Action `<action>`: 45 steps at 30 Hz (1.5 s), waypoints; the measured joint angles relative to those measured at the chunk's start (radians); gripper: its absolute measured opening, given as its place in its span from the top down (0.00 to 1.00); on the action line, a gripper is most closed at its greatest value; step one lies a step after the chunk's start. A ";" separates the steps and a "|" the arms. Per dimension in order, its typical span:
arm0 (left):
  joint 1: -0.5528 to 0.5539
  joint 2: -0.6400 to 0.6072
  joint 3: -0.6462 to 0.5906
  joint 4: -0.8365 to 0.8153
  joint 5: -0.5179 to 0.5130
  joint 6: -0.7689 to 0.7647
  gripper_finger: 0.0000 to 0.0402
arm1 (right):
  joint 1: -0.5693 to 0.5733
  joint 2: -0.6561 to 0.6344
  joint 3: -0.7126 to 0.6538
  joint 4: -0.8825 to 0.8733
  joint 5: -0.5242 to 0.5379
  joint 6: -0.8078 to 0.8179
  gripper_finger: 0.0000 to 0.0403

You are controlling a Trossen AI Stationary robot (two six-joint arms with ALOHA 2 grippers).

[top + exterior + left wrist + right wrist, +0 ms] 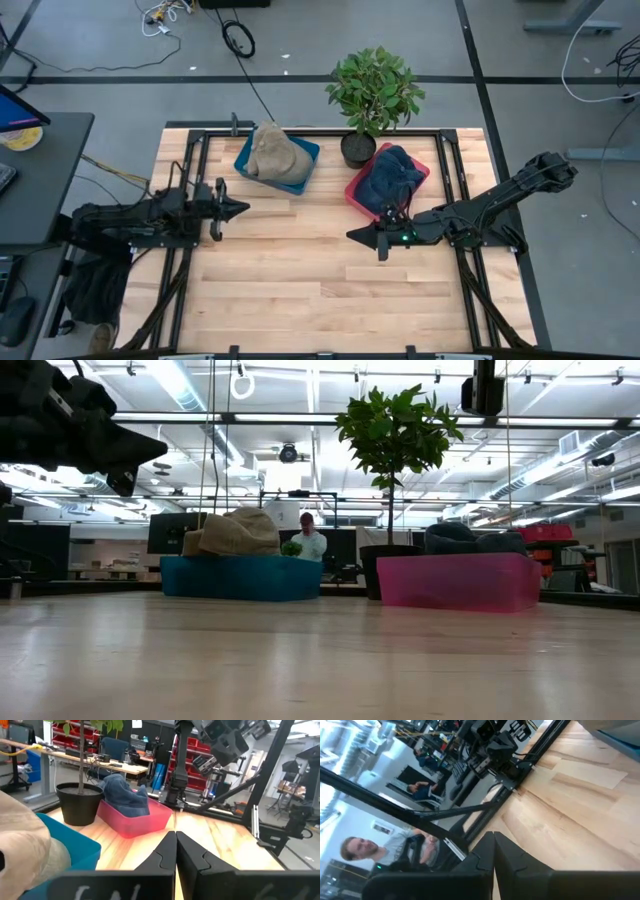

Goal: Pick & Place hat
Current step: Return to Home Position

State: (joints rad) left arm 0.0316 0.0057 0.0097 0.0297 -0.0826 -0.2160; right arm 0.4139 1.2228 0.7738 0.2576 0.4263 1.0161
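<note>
brown cap (pixel 273 152) in blue bin (pixel 306 160), brim leftward; left hand (pixel 240 209) and right hand (pixel 352 235) well apart

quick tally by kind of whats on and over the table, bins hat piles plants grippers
bins: 2, blue bin and pink bin
hat piles: 2, tan hats in the blue bin, blue hats in the pink bin; single hats cannot be counted
potted plant: 1
grippers: 2, left gripper and right gripper, both shut and empty
total: 7
</note>
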 joint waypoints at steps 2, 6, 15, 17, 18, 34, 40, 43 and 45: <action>0.000 0.001 0.000 -0.003 0.000 -0.015 0.99 | 0.000 0.000 0.000 -0.018 -0.001 -0.026 0.98; 0.000 0.001 0.000 -0.004 0.007 -0.035 0.99 | 0.000 -0.008 -0.001 -0.057 -0.043 -0.140 0.98; 0.000 0.001 -0.002 0.037 0.007 -0.034 0.99 | -0.083 -0.200 -0.251 0.268 -0.145 -0.295 0.98; 0.000 0.000 -0.002 0.041 0.007 -0.035 0.99 | -0.118 -0.234 -0.350 0.425 -0.167 -0.288 0.98; 0.000 0.001 -0.002 0.041 0.007 -0.035 0.99 | -0.133 -0.247 -0.391 0.498 -0.176 -0.288 0.98; 0.000 0.000 -0.002 0.046 0.008 -0.034 0.99 | -0.219 -0.644 -0.680 0.689 -0.183 -0.582 0.99; 0.000 0.001 -0.002 0.047 0.008 -0.034 0.99 | -0.219 -0.775 -0.712 0.631 -0.191 -0.658 0.99; 0.000 0.000 -0.002 0.047 0.008 -0.034 0.99 | -0.221 -0.828 -0.713 0.612 -0.196 -0.751 0.99; 0.000 0.001 -0.002 0.048 0.008 -0.034 0.99 | -0.227 -0.872 -0.713 0.605 -0.196 -0.800 0.99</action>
State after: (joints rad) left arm 0.0319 0.0063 0.0078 0.0772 -0.0746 -0.2497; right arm 0.1872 0.3511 0.0605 0.8629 0.2303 0.2161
